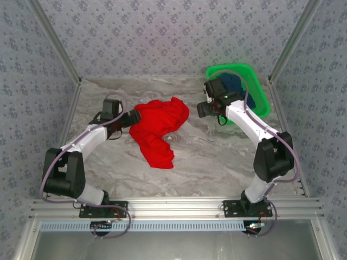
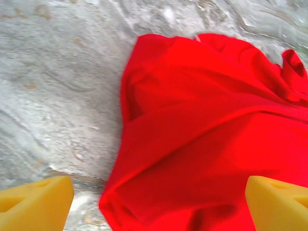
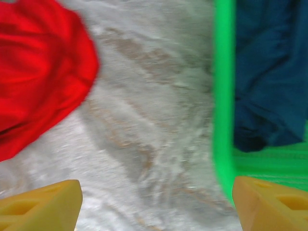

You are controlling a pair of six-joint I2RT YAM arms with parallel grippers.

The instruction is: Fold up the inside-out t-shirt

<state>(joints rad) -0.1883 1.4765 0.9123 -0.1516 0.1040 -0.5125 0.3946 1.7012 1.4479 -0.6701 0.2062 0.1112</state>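
Observation:
The inside-out t-shirt (image 1: 160,127) lies crumpled in a bright red heap on the marble table, one part trailing toward the near edge. No print shows on it. My left gripper (image 1: 133,116) sits at the heap's left edge. In the left wrist view the left gripper (image 2: 159,214) is open, its yellow fingertips (image 2: 36,204) wide apart over the red cloth (image 2: 207,130), with nothing pinched between them. My right gripper (image 1: 204,110) hovers just right of the shirt. In the right wrist view the right gripper (image 3: 156,207) is open over bare table, with the shirt (image 3: 38,72) off to its left.
A green basket (image 1: 259,92) stands at the back right with a dark navy garment (image 1: 233,84) in it. Its rim (image 3: 224,96) and the navy cloth (image 3: 269,72) lie close to my right gripper's right finger. Patterned walls enclose the table (image 1: 217,162).

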